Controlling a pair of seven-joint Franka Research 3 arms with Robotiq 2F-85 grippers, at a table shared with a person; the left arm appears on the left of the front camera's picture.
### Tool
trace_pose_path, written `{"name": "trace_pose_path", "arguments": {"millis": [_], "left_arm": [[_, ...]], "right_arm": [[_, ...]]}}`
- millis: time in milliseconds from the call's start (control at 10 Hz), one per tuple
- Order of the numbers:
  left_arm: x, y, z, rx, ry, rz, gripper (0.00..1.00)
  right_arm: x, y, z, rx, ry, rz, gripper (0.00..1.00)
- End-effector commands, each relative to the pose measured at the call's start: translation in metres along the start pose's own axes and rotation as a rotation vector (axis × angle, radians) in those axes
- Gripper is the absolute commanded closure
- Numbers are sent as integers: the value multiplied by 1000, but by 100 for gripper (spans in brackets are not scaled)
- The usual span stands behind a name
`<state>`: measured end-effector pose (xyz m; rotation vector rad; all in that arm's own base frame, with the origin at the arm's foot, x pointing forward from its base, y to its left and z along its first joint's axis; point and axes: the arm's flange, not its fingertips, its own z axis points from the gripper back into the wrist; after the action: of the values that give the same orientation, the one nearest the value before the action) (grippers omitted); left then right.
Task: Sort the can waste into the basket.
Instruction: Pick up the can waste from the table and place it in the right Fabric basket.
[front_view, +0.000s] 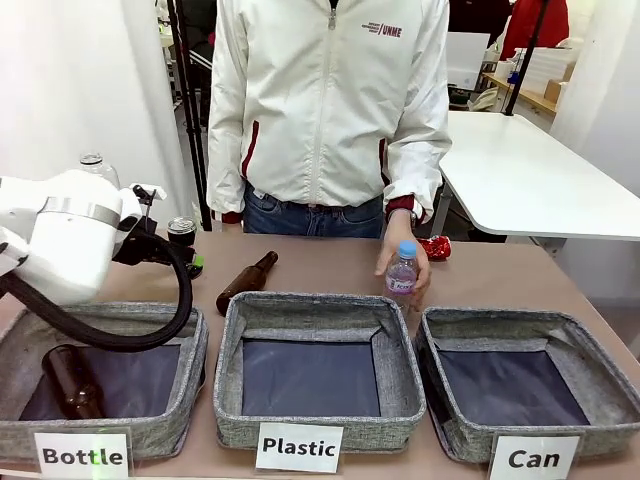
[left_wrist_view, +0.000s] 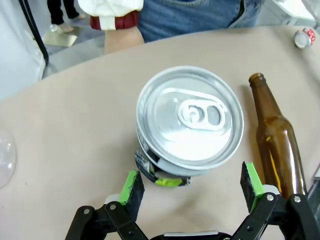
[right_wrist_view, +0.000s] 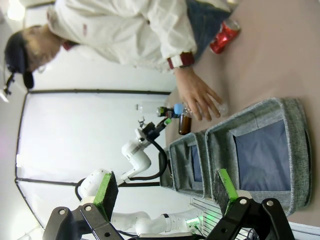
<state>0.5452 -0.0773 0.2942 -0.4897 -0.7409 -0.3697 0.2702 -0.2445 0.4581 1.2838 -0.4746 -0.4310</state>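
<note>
Dark can (left_wrist_view: 190, 125) sits inside wide-spread left end effector (left_wrist_view: 192, 184), ungripped; right end effector (right_wrist_view: 165, 189) spread, empty.

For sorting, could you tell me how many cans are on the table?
2: the dark can at far left, under the left gripper; the red can at the far edge, beside the person's hand.

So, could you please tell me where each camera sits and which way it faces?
Front view: fixed between the arms, facing the person across the table; the left arm shows at left.
Left wrist view: looks down past the open left gripper at the dark can.
Right wrist view: rolled sideways, looks past the open right gripper at the Can basket and the person's hand.
Shared: front and right wrist show the red can.
</note>
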Motion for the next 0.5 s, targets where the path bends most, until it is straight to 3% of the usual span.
{"name": "trace_pose_path", "arguments": {"millis": [0,400], "left_arm": [[-7,-1,-6,32,-66,-61,0],[-6,-3,-11,20,-116,-107,0]], "right_arm": [[2,6,0,20,-11,-16,0],[2,6,0,20,-11,-16,0]]}}
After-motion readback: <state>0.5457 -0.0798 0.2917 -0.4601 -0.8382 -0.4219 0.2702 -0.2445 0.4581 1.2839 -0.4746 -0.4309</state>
